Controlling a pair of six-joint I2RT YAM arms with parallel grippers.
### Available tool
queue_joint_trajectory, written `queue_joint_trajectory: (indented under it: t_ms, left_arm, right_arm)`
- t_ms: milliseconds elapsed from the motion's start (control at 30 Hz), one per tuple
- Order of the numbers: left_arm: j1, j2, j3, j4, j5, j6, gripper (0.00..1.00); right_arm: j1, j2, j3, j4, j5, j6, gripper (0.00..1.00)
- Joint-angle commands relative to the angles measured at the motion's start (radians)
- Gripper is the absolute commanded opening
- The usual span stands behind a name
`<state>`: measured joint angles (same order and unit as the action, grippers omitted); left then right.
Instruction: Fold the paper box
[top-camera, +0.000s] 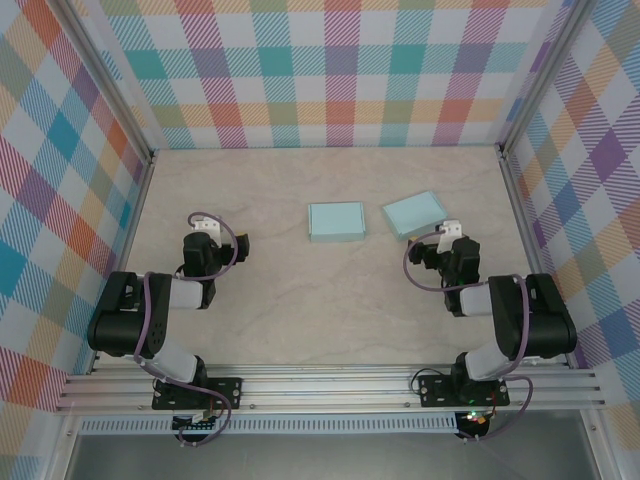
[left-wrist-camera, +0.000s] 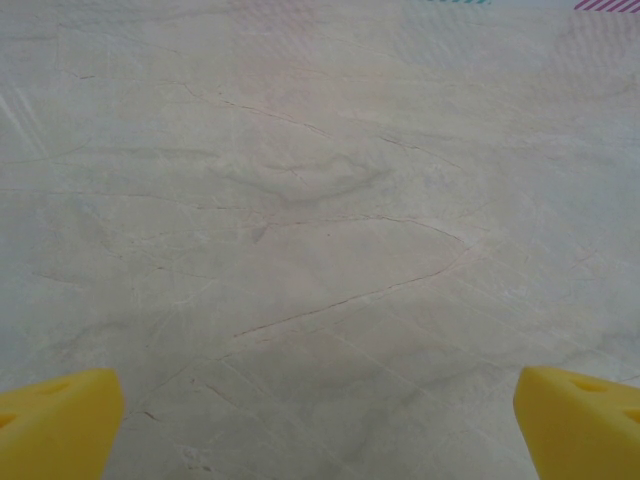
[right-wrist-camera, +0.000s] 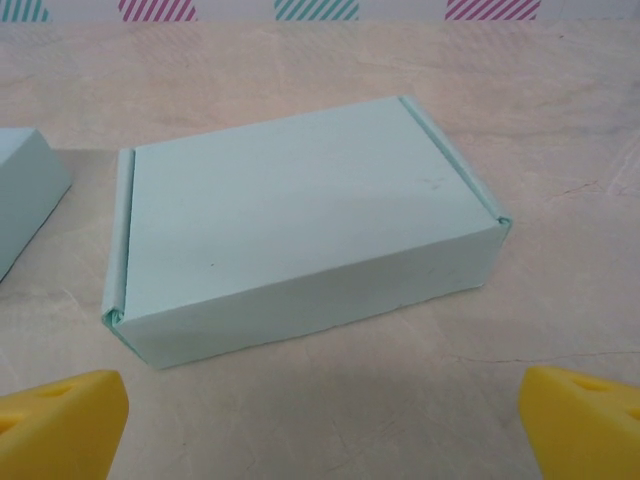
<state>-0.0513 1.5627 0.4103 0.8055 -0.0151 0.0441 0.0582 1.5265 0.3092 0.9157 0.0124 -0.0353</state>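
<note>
Box count: two, both pale mint, both flat on the table (top-camera: 300, 320).
Middle box (top-camera: 336, 221): at the centre of the table, edges square to the back wall, well apart from both arms.
Right box (top-camera: 414, 213): turned at a slant, near the middle one with bare table between them, touching neither pincer.
Right box up close: lid shut, end flaps tucked in at both short sides, top face smooth, a corner of the middle one peeking in at the left edge of the right wrist view.
Arm count: two, black, elbows folded back toward the near rail, one purple cable looping over each.
Left pincer (left-wrist-camera: 320, 420): released, jaws spread wide, clutching nothing, bare marbled table ahead of it.
Right pincer (right-wrist-camera: 320, 420): released too, jaws spread wide, nothing between them, pointed straight at the slanted box and still moving just short of its near long side.
Yellow fingers (right-wrist-camera: 60, 425): four in all, two per wrist view, one in each bottom corner.
Walls (top-camera: 340, 70): three, checked in pastel colours, closing in the left, right and far sides.
Fold status: both boxes fully closed up.
</note>
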Motion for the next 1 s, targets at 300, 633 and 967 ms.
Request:
queue_joint_trajectory:
  t_ms: [300, 633, 967]
  left_arm:
    - [0.008, 0.005, 0.015, -0.005, 0.015, -0.012, 1.0]
    - [0.008, 0.005, 0.015, -0.004, 0.015, -0.012, 1.0]
    - [0.008, 0.005, 0.015, -0.003, 0.015, -0.012, 1.0]
  right_arm:
    - [-0.093, 0.01, 0.092, -0.063, -0.213, 0.028, 1.0]
    - [-0.086, 0.01, 0.102, -0.086, -0.116, 0.052, 1.0]
    - [-0.08, 0.01, 0.103, -0.087, -0.104, 0.05, 1.0]
